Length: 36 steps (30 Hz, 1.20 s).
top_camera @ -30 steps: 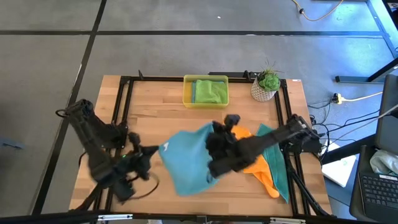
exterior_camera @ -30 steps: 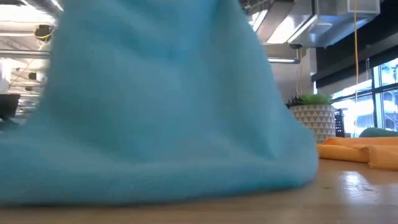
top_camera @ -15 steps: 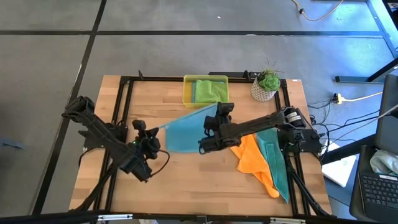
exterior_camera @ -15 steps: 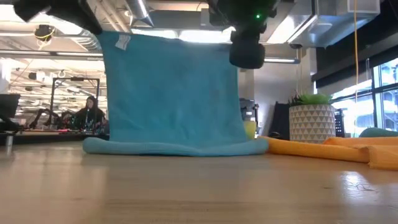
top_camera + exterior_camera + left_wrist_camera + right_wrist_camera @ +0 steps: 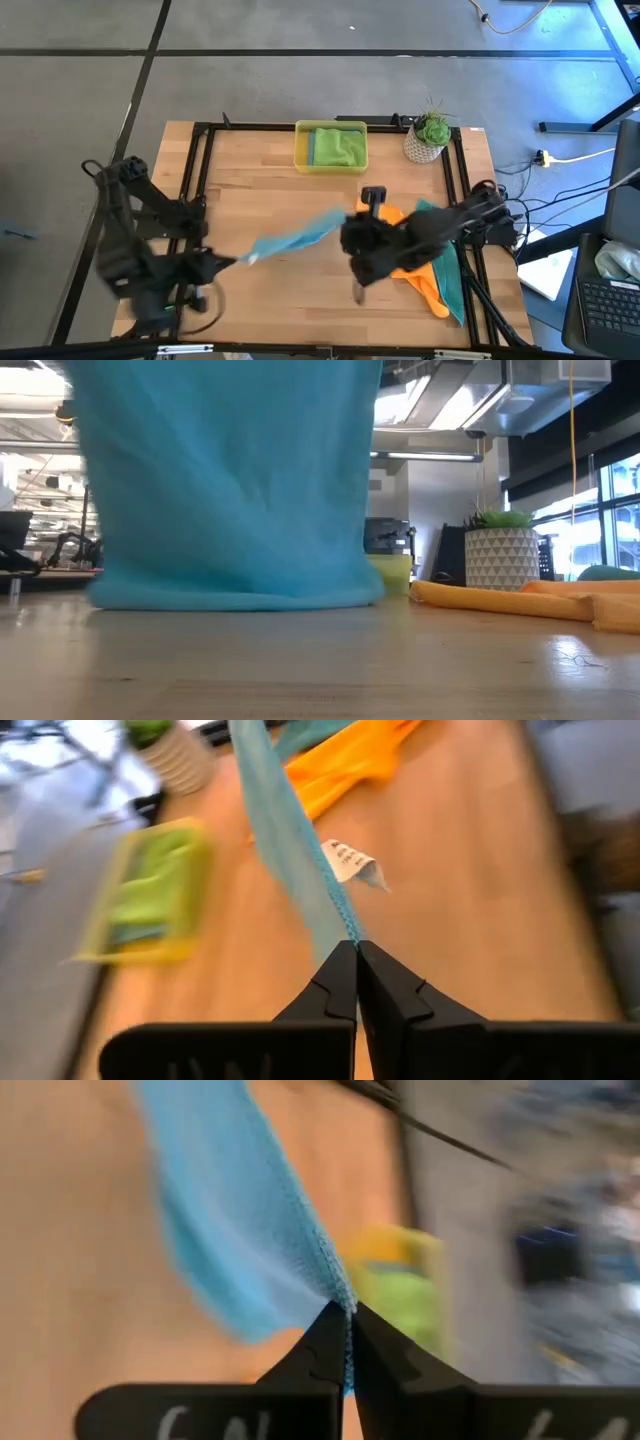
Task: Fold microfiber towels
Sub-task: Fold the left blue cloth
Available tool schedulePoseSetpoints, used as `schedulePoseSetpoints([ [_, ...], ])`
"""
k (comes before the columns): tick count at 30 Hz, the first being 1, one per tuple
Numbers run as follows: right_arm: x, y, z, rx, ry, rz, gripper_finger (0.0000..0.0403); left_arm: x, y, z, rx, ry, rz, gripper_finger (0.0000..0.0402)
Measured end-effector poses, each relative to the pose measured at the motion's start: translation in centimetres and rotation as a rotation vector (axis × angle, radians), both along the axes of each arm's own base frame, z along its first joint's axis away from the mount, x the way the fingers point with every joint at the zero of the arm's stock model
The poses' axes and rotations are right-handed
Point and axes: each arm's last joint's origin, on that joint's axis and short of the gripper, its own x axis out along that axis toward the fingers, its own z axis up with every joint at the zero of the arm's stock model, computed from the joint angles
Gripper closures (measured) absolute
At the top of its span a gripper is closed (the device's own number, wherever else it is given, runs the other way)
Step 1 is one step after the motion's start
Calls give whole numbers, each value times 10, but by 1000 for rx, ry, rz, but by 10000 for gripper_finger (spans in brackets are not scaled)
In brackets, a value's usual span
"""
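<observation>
A teal microfiber towel (image 5: 295,237) hangs as an upright sheet between my two grippers over the middle of the table. It fills the left and middle of the low view (image 5: 230,490), and its lower edge (image 5: 230,598) rests on the wood. My left gripper (image 5: 237,261) is shut on the towel's left upper corner. My right gripper (image 5: 350,222) is shut on the right upper corner. An orange towel (image 5: 415,265) and another teal towel (image 5: 448,270) lie crumpled at the right. A lime green towel (image 5: 337,147) lies in the yellow tray (image 5: 300,150). My left gripper pinches the towel's upper corner (image 5: 345,925) between its two fingers, just beside the white tag (image 5: 352,860). It comes slanting down from the table's left. My right gripper pinches the other upper corner (image 5: 335,1285) between its two fingers, slanting down from the right. The top edge runs straight between them, and the sheet hangs below.
A potted plant (image 5: 428,138) stands at the far right beside the tray. A black frame (image 5: 200,170) borders the table top. Bare wood (image 5: 280,310) shows near the front edge, left of the orange towel.
Both grippers first swung toward the far edge, drawing the spread towel up into a hanging sheet, then came back toward the near edge and rose. Both stayed shut on the corners. The towel now hangs upright, farther from the low camera than at first, its lower edge still on the table.
</observation>
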Motion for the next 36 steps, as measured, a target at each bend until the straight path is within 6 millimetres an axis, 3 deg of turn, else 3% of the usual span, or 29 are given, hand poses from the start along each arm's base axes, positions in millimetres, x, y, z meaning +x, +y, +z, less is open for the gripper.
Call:
schedulePoseSetpoints([
  [6, -20, 28, 35, 267, -151, 315, 390, -35, -17, 31, -178, -101, -118, 401],
  [15, -18, 32, 71, 400, -383, 539, 390, -54, -27, 46, -277, -160, -198, 401],
  [20, -13, 26, 76, 400, -415, 548, 390, -62, -24, 51, -246, -220, -193, 401],
  [25, 1, -5, 44, 234, -262, 260, 390, -53, -14, 26, -164, -204, -100, 402],
  [31, 41, -58, -32, 151, -84, 14, 390, -23, 3, -35, -48, -54, 88, 402],
  [36, 66, -104, -102, 54, 7, -14, 390, -9, 21, -86, 33, 128, 245, 402],
])
